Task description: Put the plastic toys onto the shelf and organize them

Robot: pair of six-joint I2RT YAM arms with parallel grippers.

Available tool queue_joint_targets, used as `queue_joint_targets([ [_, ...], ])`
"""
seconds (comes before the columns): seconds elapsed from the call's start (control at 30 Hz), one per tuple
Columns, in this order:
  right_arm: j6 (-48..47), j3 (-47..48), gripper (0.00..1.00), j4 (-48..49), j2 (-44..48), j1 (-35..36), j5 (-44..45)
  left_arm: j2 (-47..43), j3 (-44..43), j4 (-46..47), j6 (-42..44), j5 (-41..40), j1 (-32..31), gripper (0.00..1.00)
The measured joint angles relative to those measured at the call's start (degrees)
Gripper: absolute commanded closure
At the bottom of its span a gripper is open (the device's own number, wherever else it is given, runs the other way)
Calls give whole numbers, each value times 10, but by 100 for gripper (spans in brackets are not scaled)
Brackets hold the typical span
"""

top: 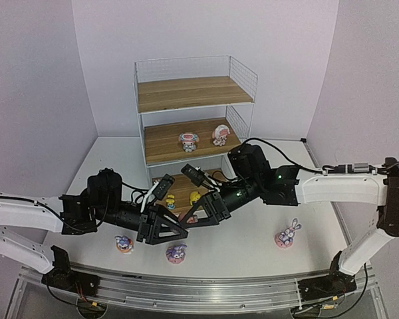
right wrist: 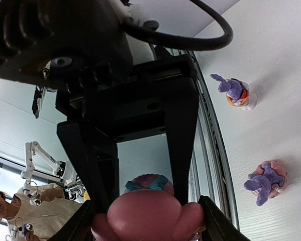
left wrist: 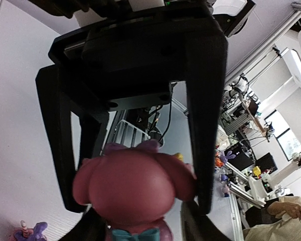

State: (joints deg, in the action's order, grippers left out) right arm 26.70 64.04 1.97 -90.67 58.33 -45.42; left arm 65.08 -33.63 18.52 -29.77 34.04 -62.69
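Left fingers (left wrist: 205,125) and right fingers (right wrist: 180,140) both clamped on pink round-headed plastic figurine (top: 191,218), held above white desk (top: 253,256), just off bottom-board front edge of white-wire wooden shelf (top: 186,93); purple bunny figurine (top: 176,252) on desk nearby.

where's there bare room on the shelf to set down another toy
The top board is bare. The middle board is free left of the two pink-and-white toys. Crowded: the bottom board, with yellow toys on it and the left pincer and right pincer meeting on a pink toy in front.
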Motion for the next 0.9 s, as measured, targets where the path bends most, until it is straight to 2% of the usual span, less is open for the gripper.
queue_joint_targets([
  [0.1,3,3,67,0,0,2,-5,2,0,-2,-1,5,1,97],
  [0.23,2,3,32,-2,1,2,6,3,0,-7,-18,2,5,100],
  [0.37,25,3,14,5,8,4,51,5,0,2,-22,-18,3,100],
  [0.47,46,-14,11,37,26,5,105,6,0,17,-37,-49,0,100],
  [0.67,86,-114,12,163,109,13,221,5,10,64,-74,-115,0,100],
  [0.9,92,-142,17,259,114,42,276,-11,22,98,-96,-164,0,100],
])
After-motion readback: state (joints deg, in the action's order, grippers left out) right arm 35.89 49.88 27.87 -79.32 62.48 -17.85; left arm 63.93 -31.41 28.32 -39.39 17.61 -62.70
